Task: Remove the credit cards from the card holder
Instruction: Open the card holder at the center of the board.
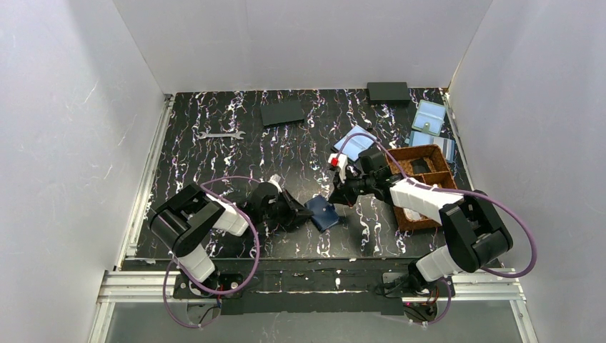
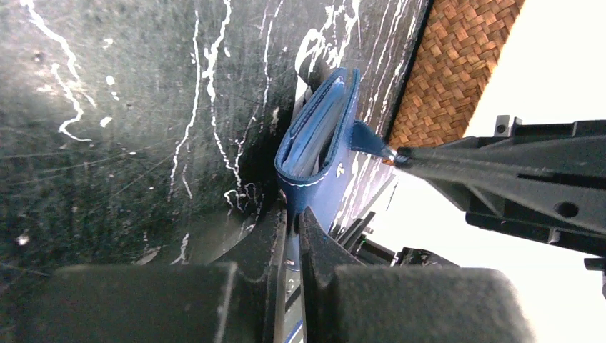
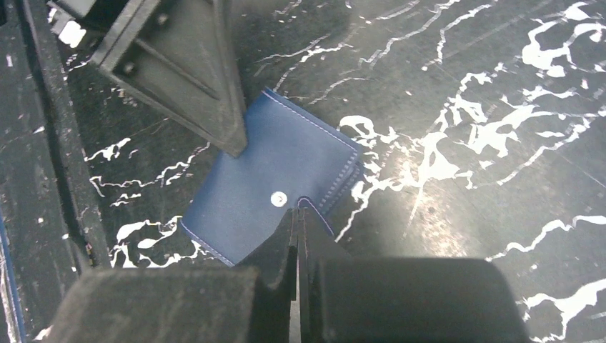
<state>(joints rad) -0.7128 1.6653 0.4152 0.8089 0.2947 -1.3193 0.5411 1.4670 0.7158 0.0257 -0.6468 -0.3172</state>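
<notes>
My left tool [image 2: 292,223] is pinched shut on the nearest edge of the navy card holder [image 2: 325,143], which lies just ahead of its tips with the fold slightly parted. My right tool [image 3: 298,214] is closed too, nipping the small snap tab [image 2: 366,137] on the side of the holder away from the left tool. Whether the holder rests on the worktop [image 3: 464,86] or is raised a little, I cannot tell.

Both grips catch only thin edges. If I pull unevenly, I judge the tab could slip free, or the holder could twist out of the left tool and fall shut. A hard tug might drag it whole instead of opening it.

I see no credit cards in any view. The left wrist view shows pale lining inside the fold and a woven tray [image 2: 457,57] beyond the holder. The right wrist view shows only the outer cover and its snap stud [image 3: 279,199], just past the right tool's tips
</notes>
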